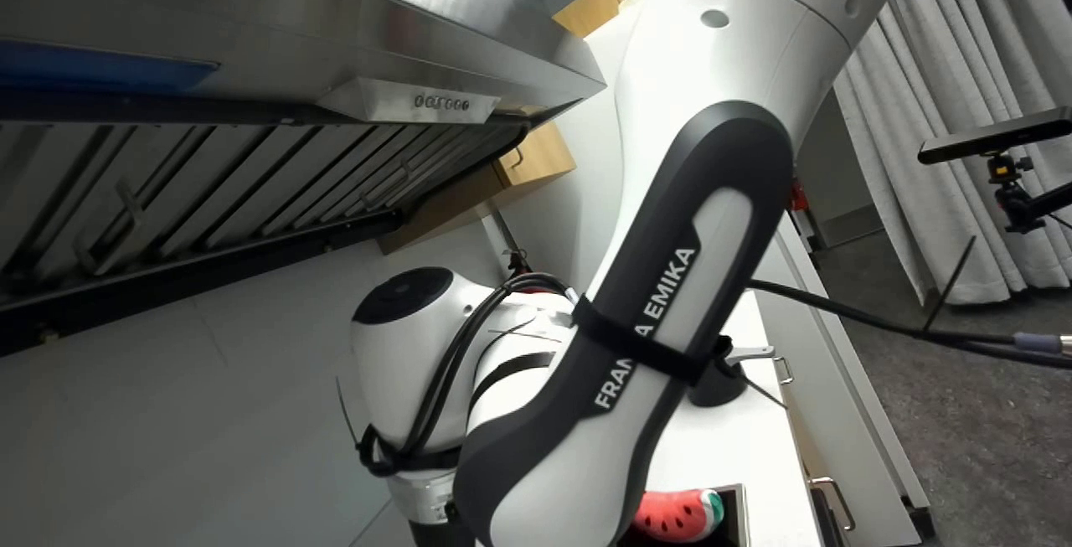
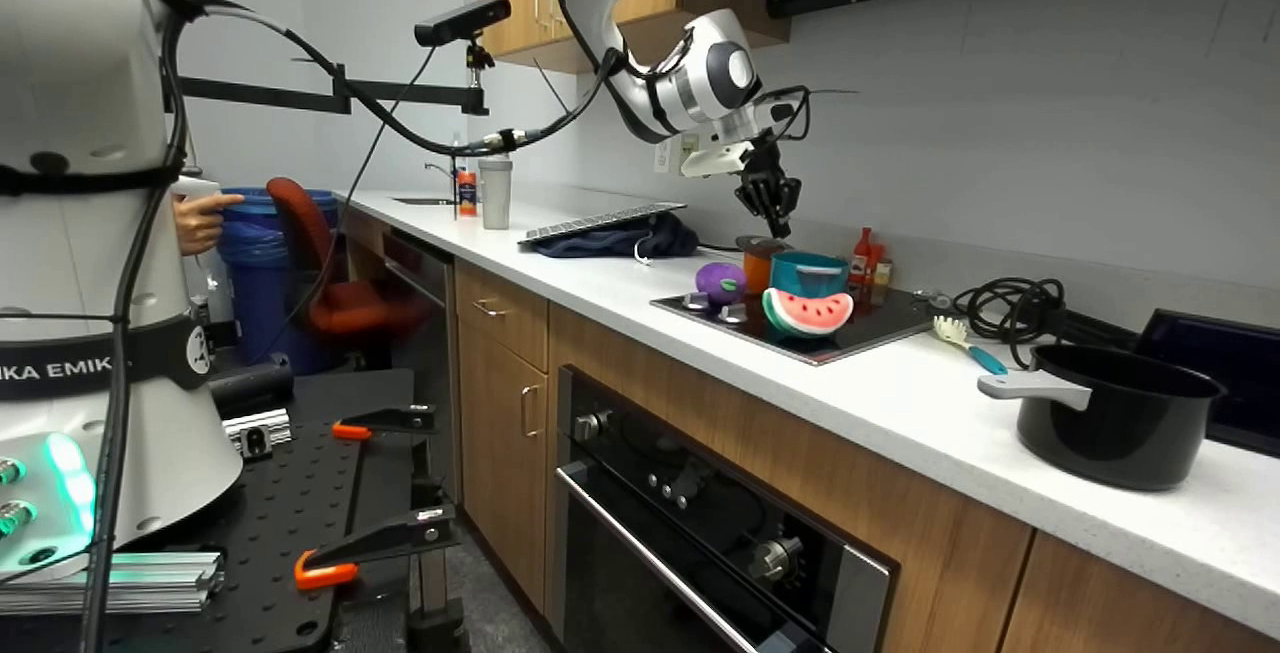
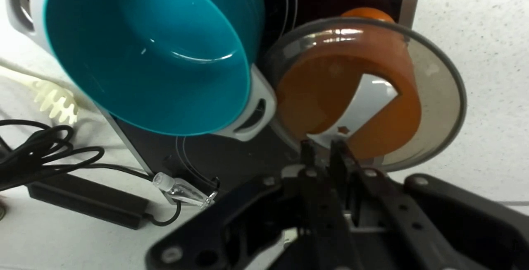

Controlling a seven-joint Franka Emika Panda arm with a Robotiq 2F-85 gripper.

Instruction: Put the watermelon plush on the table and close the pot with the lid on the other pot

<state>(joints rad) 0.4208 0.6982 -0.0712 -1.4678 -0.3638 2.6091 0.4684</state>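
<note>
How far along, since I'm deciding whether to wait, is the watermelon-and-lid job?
Perhaps done: the watermelon plush sits on the cooktop, not on the white table, so that half counts only if the cooktop does. In hand: unclear; the gripper is at the handle of the glass lid, which rests on the orange pot; I can't tell whether they touch. Left: bringing the lid to the teal pot, which stands open.
</note>
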